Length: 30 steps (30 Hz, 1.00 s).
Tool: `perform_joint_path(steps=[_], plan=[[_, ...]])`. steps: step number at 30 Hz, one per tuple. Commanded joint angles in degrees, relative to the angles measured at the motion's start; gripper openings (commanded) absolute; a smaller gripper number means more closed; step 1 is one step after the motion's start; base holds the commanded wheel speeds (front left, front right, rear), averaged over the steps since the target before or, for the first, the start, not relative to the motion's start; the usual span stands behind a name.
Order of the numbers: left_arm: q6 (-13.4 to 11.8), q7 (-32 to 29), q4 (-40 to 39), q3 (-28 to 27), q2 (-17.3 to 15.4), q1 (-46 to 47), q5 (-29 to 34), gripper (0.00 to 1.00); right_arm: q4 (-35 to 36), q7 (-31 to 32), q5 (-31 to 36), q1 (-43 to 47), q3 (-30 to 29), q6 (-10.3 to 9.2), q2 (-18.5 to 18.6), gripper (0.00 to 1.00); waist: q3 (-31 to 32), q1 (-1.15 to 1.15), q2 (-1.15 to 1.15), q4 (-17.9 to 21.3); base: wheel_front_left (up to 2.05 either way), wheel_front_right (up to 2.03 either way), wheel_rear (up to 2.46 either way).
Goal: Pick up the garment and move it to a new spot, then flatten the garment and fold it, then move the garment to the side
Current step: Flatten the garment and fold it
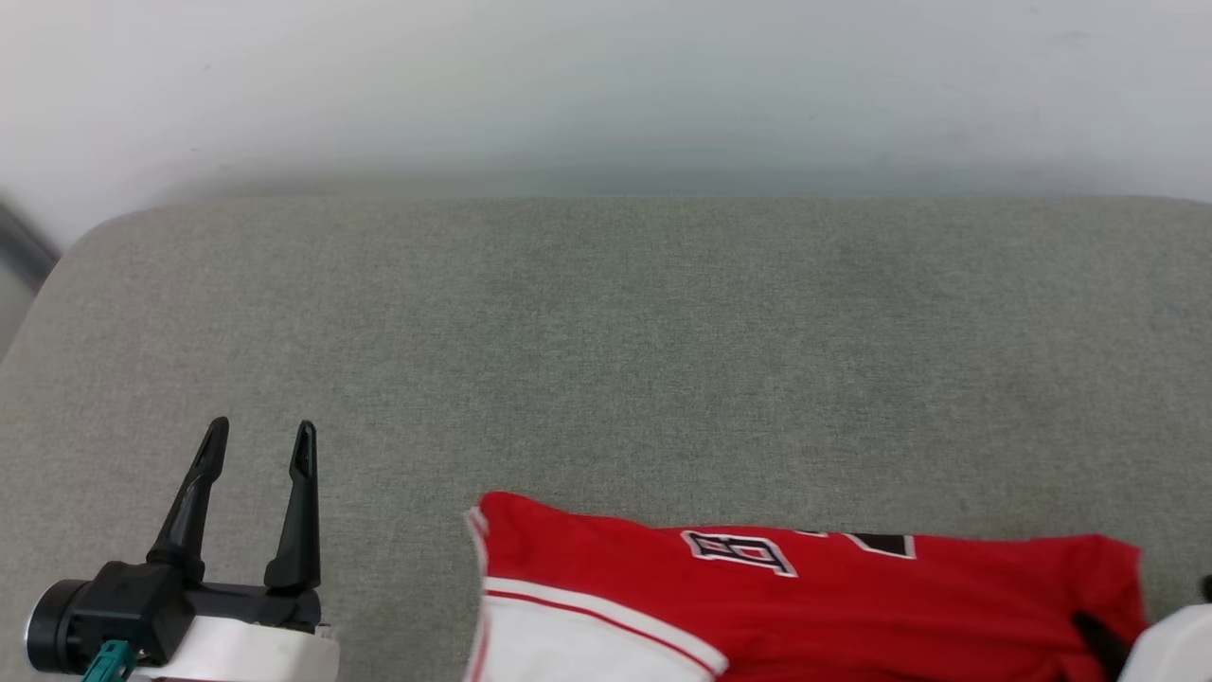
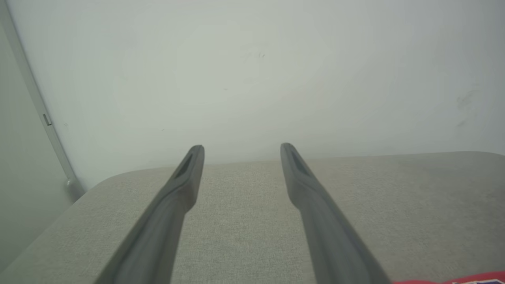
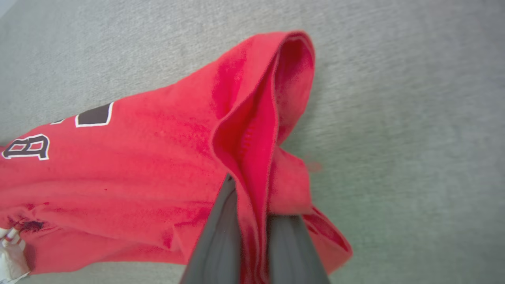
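- Left gripper (image 1: 262, 426): fingers spread apart with nothing between them. It hovers over the bare grey padded surface (image 1: 606, 332), tips aimed at the pale wall (image 1: 606, 85) beyond.
- Garment (image 1: 805, 606): lies to the right of the left gripper, apart from it, no contact. It is stretched lengthwise on the surface, fairly flat across the chest and rumpled at its far-right end.
- The white sleeve (image 1: 568, 635) with striped trim is the part nearest the left gripper. The black lettering (image 1: 743, 551) sits further right.
- Right gripper (image 3: 254, 213): clamped on a raised fold of red edge at the garment's right end. The cloth stands in a ridge ahead of the fingers and drapes off to both sides.
- Handling, judged: thin, soft and light, with no stiffness. It will likely sag and trail from any single pinch and drag on the textured cover. Not fragile. One-point holds bunch it, as the ridge shows.
- Where to take hold, judged: a second pinch by the left gripper at the near end, around the sleeve seam or shoulder, would let both grippers carry it taut. Hems and seams look best, since doubled cloth is less likely to slip out.
- Stage, judged: folding. Flattening is done and folding is under way.
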<state>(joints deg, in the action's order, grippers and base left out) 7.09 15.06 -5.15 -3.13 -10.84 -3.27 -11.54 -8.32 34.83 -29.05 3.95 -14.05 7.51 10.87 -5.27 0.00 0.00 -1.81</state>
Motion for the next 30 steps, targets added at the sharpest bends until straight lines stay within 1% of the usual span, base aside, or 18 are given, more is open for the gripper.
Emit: perform_joint_path(steps=[1, 3, 5, 9, 13, 18, 22, 26, 29, 30], plan=[[0.19, 0.13, 0.13, -0.14, -0.24, -0.40, -0.14, 1.00, 0.03, 0.01, 0.40, 0.28, -0.86, -0.05, 0.88, 0.00, 0.35, 0.00, 0.00, 0.26, 0.00, 0.00, 0.00], [0.20, 0.14, 0.24, 0.00, 0.17, -0.53, -0.69, 1.00, -0.06, 0.34, 1.07, 0.30, -2.86, -0.04, 2.22, 0.00, 0.76, 0.00, 0.00, 0.46, 0.00, 0.00, 0.00], [0.24, 0.14, 0.31, 0.02, 0.40, -0.64, -1.02, 1.00, 0.53, 0.89, 0.95, 0.38, -3.57, -0.03, 2.56, 0.00, 1.12, 0.00, 0.00, 0.62, 0.00, 0.00, 0.00], [0.31, 0.14, 0.35, -0.03, 0.67, -0.93, -1.46, 1.00, 3.89, 3.03, -0.10, 1.55, -2.03, -0.03, 1.99, 0.00, 1.83, 0.00, 0.00, 0.84, 0.00, 0.00, 0.00], [0.36, 0.15, 0.51, 0.11, 0.71, -1.17, -1.84, 1.00, 9.02, 5.35, -0.34, 3.06, 1.23, -0.03, 0.19, 0.00, 2.63, 0.00, 0.00, 0.84, 0.00, 0.00, 0.00], [0.38, 0.14, 0.72, 0.34, 0.58, -1.37, -2.20, 1.00, 15.13, 9.00, -2.21, 4.76, 6.44, -0.03, -4.16, 0.00, 3.82, 0.00, 0.00, 0.43, 0.00, 0.00, 0.00], [0.38, 0.14, 0.87, 0.85, 0.49, -1.48, -2.64, 1.00, 18.87, 11.61, -1.80, 5.71, 12.38, -0.03, -6.05, 0.00, 4.37, 0.00, 0.00, -0.15, 0.00, 0.00, 0.00], [0.38, 0.14, 0.88, 0.63, 0.36, -1.69, -2.81, 1.00, 19.52, 12.94, -3.99, 4.96, 16.59, -0.03, -7.57, 0.00, 4.80, 0.00, 0.00, -0.73, 0.00, 0.00, 0.00], [0.38, 0.14, 0.94, 0.85, 0.24, -1.89, -2.79, 1.00, 18.23, 12.82, -5.55, 3.29, 18.97, -0.03, -8.00, 0.00, 4.91, 0.00, 0.00, -1.20, 0.00, 0.00, 0.00], [0.38, 0.14, 0.94, 1.02, 0.24, -1.87, -2.83, 1.00, 17.48, 12.40, -7.06, 2.75, 19.93, -0.03, -8.03, 0.00, 4.84, 0.00, 0.00, -1.37, 0.00, 0.00, 0.00]])
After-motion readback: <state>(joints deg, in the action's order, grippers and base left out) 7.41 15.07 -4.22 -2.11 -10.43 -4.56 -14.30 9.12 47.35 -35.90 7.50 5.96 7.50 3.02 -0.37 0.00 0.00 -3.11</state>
